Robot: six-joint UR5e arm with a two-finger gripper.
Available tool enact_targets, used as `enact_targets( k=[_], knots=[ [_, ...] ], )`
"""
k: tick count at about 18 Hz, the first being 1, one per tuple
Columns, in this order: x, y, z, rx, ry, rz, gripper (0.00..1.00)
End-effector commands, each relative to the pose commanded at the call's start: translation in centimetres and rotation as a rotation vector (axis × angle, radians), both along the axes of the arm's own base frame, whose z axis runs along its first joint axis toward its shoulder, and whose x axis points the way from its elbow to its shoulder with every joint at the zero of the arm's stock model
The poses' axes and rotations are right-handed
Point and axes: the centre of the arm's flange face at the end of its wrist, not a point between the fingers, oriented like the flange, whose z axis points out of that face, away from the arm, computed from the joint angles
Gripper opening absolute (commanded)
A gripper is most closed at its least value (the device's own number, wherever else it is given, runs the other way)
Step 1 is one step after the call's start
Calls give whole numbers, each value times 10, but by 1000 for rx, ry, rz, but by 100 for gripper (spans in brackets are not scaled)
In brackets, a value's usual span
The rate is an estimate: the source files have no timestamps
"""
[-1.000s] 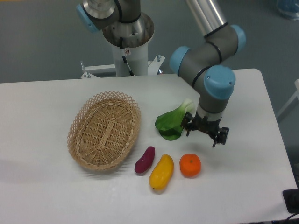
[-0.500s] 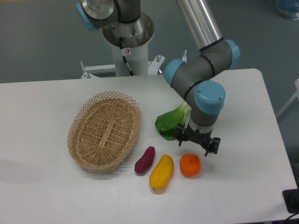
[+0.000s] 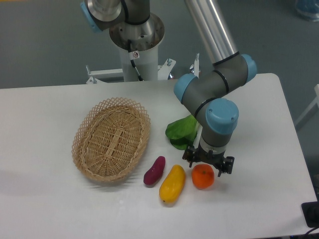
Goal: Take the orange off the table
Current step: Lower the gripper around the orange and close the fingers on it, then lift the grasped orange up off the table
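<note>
The orange (image 3: 202, 177) is a small round bright-orange fruit lying on the white table (image 3: 259, 149) near the front, right of centre. My gripper (image 3: 208, 165) hangs directly over it, pointing down. Its two dark fingers stand apart, one at each side of the orange's upper part, so it is open. The gripper's body does not hide the top of the orange.
A yellow-orange mango-like fruit (image 3: 172, 183) lies just left of the orange, and a purple sweet potato (image 3: 154, 171) left of that. A green leafy vegetable (image 3: 180, 131) lies behind the gripper. A woven wicker basket (image 3: 111, 138) stands at the left. The robot base (image 3: 135, 37) is at the back.
The gripper has moved forward, left and down, from beside the leafy vegetable to directly over the orange. Its fingers have stayed apart. The fruits have not moved.
</note>
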Motion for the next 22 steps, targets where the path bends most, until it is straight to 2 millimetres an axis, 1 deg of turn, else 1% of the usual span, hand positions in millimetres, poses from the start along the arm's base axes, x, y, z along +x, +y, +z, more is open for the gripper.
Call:
enact_targets(
  k=[2,6,7,10,12,13,14,15,17,19,21,22],
  knots=[
    [2,5,-6,2,2,11,100],
    [1,7,-14,-9,9,11,100],
    [3,9,-15,-16,12,6,96],
    [3,7,-16,-47,30,5,81],
    [3,7,-14,-44,32,6,77],
    [3,7,-13,-44,34,8,73],
    [3,8,-8,-36,37,8,70],
    [3,8,-3,-35,44,7,70],
    [1,1,16,-20,55,6,70],
    [-3,-5,24,-19,59,14,70],
    [-6,-11,36,-13,64,20,70],
    [-11,-18,40,-13,63,17,70]
  ],
)
